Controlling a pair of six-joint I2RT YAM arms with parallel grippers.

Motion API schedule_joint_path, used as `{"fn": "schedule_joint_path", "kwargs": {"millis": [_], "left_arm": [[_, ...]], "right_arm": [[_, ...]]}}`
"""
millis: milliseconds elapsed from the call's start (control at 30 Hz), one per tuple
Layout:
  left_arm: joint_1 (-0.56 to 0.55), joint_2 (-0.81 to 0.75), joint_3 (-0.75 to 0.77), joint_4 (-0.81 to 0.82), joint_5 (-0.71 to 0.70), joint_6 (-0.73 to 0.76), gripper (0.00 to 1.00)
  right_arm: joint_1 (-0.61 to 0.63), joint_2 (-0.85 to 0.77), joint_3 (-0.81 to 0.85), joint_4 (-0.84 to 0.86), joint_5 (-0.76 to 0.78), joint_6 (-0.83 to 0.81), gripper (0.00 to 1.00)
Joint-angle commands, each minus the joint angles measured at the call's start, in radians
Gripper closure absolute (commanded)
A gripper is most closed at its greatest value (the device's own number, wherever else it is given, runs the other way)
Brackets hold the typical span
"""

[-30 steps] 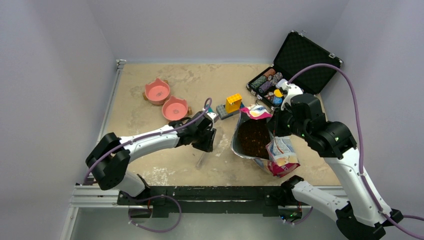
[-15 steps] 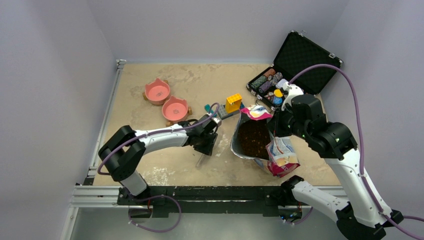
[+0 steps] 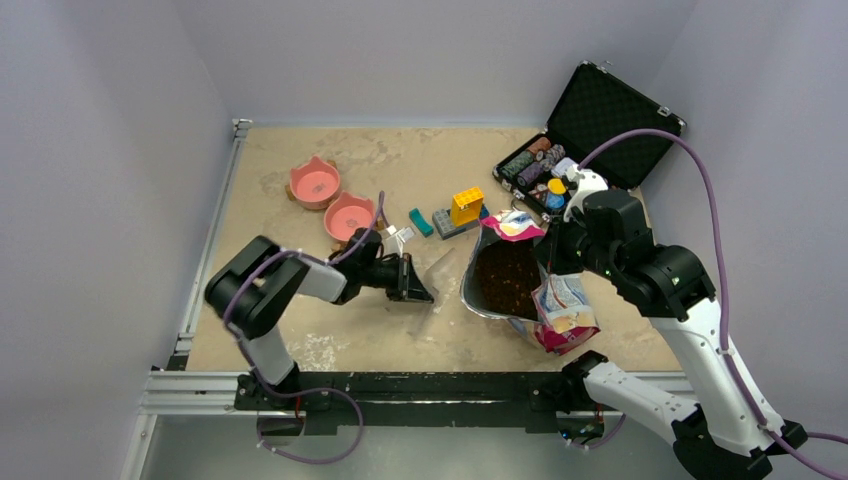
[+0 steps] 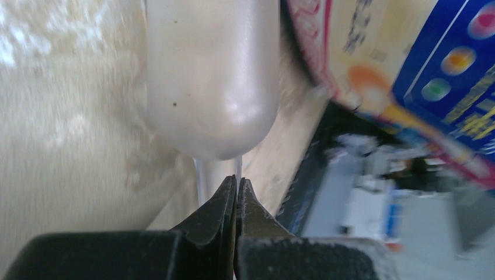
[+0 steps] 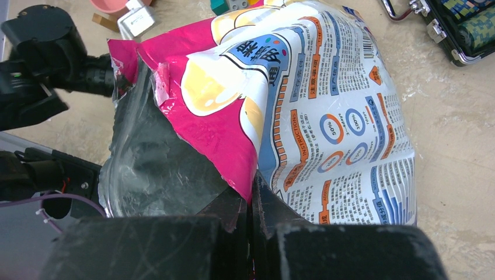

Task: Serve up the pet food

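The pink-and-blue pet food bag (image 3: 560, 310) stands open at the centre right, with dark brown kibble (image 3: 505, 278) showing inside. My right gripper (image 3: 549, 268) is shut on the bag's pink rim (image 5: 233, 146), jaws pinched on the foil in the right wrist view (image 5: 252, 188). My left gripper (image 3: 425, 292) is shut on the thin handle of a clear plastic scoop (image 4: 210, 76), fingertips closed (image 4: 237, 182). The scoop (image 3: 440, 266) slants front to back, just left of the bag, and looks empty. Two pink bowls (image 3: 315, 183) (image 3: 350, 215) sit at the back left.
An open black case (image 3: 600, 115) with poker chips (image 3: 535, 165) lies at the back right. A yellow block (image 3: 466, 205), a grey block (image 3: 452, 224) and a teal block (image 3: 420, 221) lie behind the bag. The bag's side (image 4: 408, 70) fills the left wrist view's right.
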Motion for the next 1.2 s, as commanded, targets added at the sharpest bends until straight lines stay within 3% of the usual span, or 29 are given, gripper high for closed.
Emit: {"fn": "schedule_joint_path", "kwargs": {"millis": [0, 33, 133, 200, 400, 567, 667, 767, 900, 1167], "left_arm": [[0.057, 0.358, -0.013, 0.986, 0.305, -0.57, 1.0], [0.057, 0.42, 0.021, 1.009, 0.319, -0.64, 1.0], [0.065, 0.425, -0.003, 0.984, 0.254, -0.57, 1.0], [0.067, 0.392, -0.024, 0.927, 0.206, -0.526, 0.93], [0.068, 0.227, -0.054, 0.483, 0.084, -0.248, 0.77], [0.067, 0.103, -0.048, 0.258, 0.026, -0.103, 0.48], [0.068, -0.013, -0.055, 0.106, -0.046, -0.01, 0.45], [0.064, -0.138, -0.057, -0.04, -0.123, 0.064, 0.36], [0.017, -0.236, -0.029, -0.196, -0.229, 0.133, 0.32], [-0.025, -0.231, 0.002, -0.261, -0.371, 0.136, 0.41]], "right_arm": [[0.009, -0.03, 0.015, -0.029, -0.048, 0.022, 1.0], [0.01, -0.028, 0.014, -0.031, -0.048, 0.022, 1.0], [0.009, -0.017, 0.018, -0.034, -0.05, 0.019, 1.0], [0.01, -0.008, 0.031, -0.041, -0.053, 0.019, 1.0], [0.009, 0.006, 0.035, -0.034, -0.053, 0.023, 1.0], [0.008, 0.004, 0.032, -0.028, -0.054, 0.024, 1.0], [0.01, 0.001, 0.029, -0.026, -0.075, 0.026, 1.0], [0.01, -0.007, 0.022, -0.02, -0.078, 0.032, 1.0], [0.009, -0.015, 0.002, -0.008, -0.079, 0.037, 1.0], [0.01, -0.003, 0.012, -0.011, -0.086, 0.037, 1.0]]}}
